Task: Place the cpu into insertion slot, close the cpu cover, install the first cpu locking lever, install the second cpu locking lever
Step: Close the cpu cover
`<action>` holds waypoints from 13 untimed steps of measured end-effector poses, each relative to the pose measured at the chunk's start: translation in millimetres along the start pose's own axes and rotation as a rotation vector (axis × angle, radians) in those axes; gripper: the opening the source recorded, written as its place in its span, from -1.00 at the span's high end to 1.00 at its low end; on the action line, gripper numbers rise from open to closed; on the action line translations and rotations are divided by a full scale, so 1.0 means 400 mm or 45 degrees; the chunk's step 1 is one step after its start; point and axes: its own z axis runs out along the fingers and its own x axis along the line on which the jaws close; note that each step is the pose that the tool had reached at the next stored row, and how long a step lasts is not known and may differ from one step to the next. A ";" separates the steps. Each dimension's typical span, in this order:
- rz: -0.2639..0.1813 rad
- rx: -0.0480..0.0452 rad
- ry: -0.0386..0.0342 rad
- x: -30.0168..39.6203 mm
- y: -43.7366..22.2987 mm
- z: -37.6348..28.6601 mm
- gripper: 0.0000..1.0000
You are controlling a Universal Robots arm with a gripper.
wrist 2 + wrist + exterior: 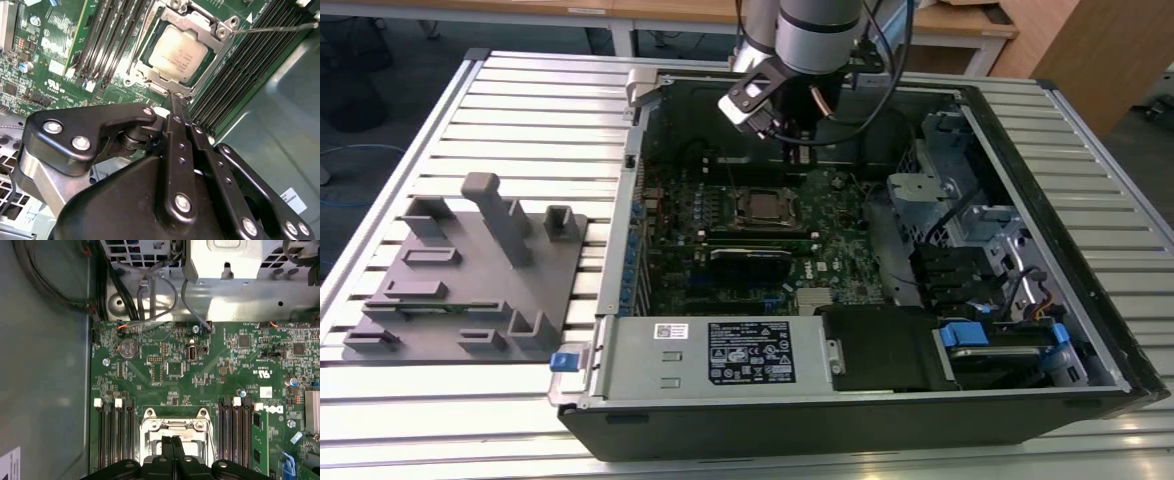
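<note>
Down inside the open computer case (854,432) on the slatted table (520,90), the end effector (176,100) hangs just over the motherboard. Its two fingers (172,131) are pinched tight together with nothing between them, tips right at the edge of the insertion slot (139,70). And there's the cpu (175,55), seated in that slot, its pale top showing through the window of the cpu cover (200,25) lying flat over it, while a thin locking lever (270,29) runs off from the slot's far corner, apart from the fingers.
</note>
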 end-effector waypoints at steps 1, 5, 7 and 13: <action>0.000 0.000 0.0000 0.000 -0.002 0.000 0.80; 0.000 0.000 0.0000 0.000 -0.007 0.000 0.80; 0.000 0.000 0.0001 0.000 -0.010 0.003 0.80; 0.000 0.000 0.0002 0.000 -0.014 0.004 0.80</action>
